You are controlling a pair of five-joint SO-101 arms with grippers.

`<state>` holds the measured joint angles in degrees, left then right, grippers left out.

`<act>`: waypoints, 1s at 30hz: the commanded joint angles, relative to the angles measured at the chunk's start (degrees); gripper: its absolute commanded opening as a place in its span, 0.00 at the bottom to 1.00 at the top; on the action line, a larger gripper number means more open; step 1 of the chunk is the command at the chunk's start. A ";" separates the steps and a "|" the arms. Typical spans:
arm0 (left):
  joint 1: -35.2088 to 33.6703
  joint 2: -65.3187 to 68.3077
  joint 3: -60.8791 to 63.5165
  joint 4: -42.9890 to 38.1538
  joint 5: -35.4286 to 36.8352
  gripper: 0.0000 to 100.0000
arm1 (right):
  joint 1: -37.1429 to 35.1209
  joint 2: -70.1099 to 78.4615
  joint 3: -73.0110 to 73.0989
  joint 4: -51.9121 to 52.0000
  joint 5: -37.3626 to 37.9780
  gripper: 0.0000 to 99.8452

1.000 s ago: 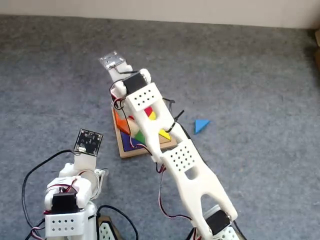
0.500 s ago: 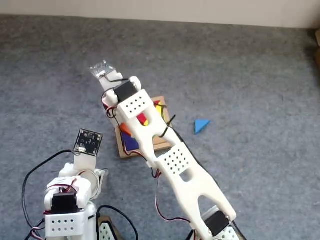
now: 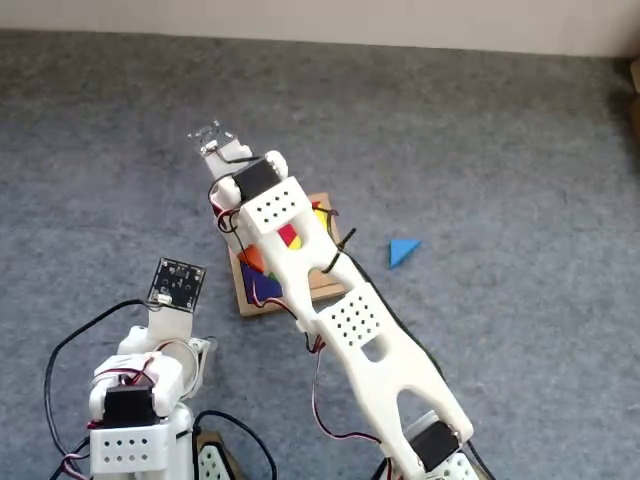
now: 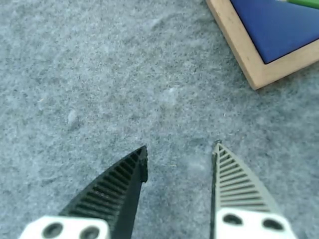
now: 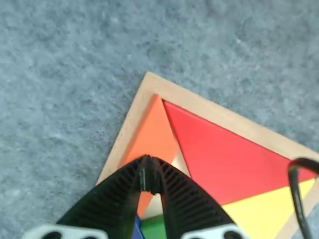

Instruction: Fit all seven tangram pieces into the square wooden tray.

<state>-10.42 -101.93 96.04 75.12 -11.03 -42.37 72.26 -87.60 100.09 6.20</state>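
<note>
The square wooden tray point(image 3: 262, 305) lies mid-table, and my right arm point(image 3: 270, 205) stretches across it. Inside the tray are an orange piece point(image 5: 149, 124), a red triangle point(image 5: 219, 154), a yellow piece point(image 5: 254, 214) and a green piece point(image 5: 154, 226). My right gripper point(image 5: 149, 178) is shut with nothing in it, its tips above the orange piece near a tray corner. A small blue triangle point(image 3: 403, 251) lies loose on the carpet to the right of the tray. My left gripper point(image 4: 180, 149) is open over bare carpet, a short way from the tray corner point(image 4: 259, 69) that holds a dark blue piece point(image 4: 279, 25).
Grey carpet covers the table. The left arm's base point(image 3: 130, 420) sits at the front left, and cables trail beside it. A pale wall edge runs along the back. Open carpet lies right of the loose triangle.
My right arm has moved only slightly and still lies across the tray. The left arm, the tray and the loose blue triangle have stayed put.
</note>
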 commanded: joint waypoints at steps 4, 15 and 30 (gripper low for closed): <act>-0.31 -2.42 1.10 0.35 0.35 0.21 | 0.04 -1.36 -3.65 1.01 1.93 0.00; -0.31 -2.42 1.10 0.35 0.35 0.21 | -3.03 0.66 -7.43 -1.71 1.85 0.00; -0.31 -2.42 1.10 0.35 0.35 0.21 | -1.45 4.18 -13.67 0.84 2.20 0.00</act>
<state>-10.42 -101.93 96.04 75.12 -11.03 -44.31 77.89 -95.34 99.91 7.60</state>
